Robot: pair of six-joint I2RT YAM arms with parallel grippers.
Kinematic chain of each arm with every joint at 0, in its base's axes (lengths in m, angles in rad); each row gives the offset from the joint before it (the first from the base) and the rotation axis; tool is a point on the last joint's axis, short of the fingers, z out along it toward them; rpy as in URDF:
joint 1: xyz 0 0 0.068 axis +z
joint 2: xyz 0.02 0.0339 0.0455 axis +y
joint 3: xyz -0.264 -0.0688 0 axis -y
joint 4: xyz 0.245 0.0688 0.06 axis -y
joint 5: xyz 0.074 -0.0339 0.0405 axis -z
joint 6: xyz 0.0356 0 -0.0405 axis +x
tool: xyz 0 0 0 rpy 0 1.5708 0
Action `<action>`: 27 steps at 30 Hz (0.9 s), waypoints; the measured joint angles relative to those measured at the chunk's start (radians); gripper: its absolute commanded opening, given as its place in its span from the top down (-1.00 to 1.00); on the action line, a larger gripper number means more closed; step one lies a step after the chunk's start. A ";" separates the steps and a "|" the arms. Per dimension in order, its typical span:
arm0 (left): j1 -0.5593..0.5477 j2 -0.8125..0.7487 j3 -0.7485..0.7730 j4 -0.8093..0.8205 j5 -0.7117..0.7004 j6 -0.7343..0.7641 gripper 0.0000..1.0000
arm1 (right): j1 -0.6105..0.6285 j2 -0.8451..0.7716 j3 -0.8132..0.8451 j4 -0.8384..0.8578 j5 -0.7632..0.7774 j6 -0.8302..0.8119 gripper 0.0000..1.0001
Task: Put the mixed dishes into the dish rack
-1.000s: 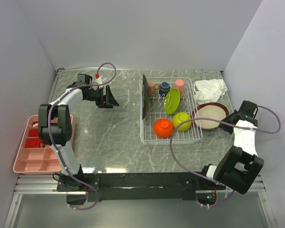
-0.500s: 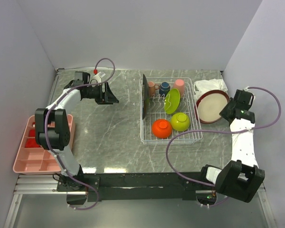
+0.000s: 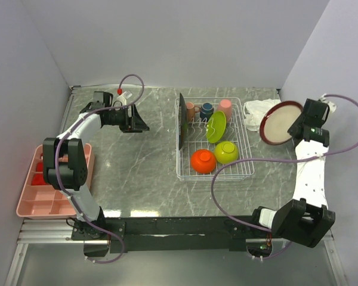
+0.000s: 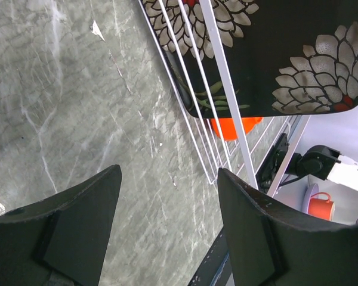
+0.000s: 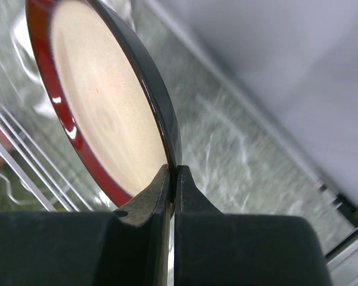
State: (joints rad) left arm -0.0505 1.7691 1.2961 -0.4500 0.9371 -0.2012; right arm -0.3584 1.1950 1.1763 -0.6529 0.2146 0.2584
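The white wire dish rack (image 3: 215, 177) holds the black floral square plate (image 3: 182, 122) on edge at its left side. Inside it are also a salmon cup (image 3: 190, 110), a navy cup (image 3: 207, 109), a pink cup (image 3: 225, 108), a lime plate (image 3: 215, 127), a lime bowl (image 3: 227, 152) and an orange bowl (image 3: 203, 161). My right gripper (image 3: 295, 126) (image 5: 174, 173) is shut on the rim of the brown round plate (image 3: 278, 122) (image 5: 101, 107), which hangs tilted on edge right of the rack. Left of the rack, my left gripper (image 3: 140, 122) (image 4: 167, 196) is open and holds nothing; the floral plate (image 4: 274, 53) is at the upper right of its view.
A white cloth (image 3: 256, 112) lies behind and below the lifted plate, at the rack's back right corner. A pink divided tray (image 3: 48, 185) sits at the table's left edge. Grey walls close in the back, left and right sides.
The right arm has raised the brown plate off the table, tipped it onto its edge and carried it toward the back right. The left arm has barely moved.
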 measured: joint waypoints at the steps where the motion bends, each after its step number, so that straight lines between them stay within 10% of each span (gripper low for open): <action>1: 0.000 0.000 0.000 0.001 0.000 -0.003 -0.42 | 0.007 0.000 0.031 -0.003 0.017 -0.006 1.00; 27: 0.000 -0.127 -0.007 0.031 -0.046 -0.026 -0.44 | 0.417 0.113 0.232 -0.003 0.317 -0.095 1.00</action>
State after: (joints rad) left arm -0.0505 1.6424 1.2888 -0.4194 0.8909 -0.2272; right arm 0.0582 1.3075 1.4086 -0.6559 0.5320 0.1635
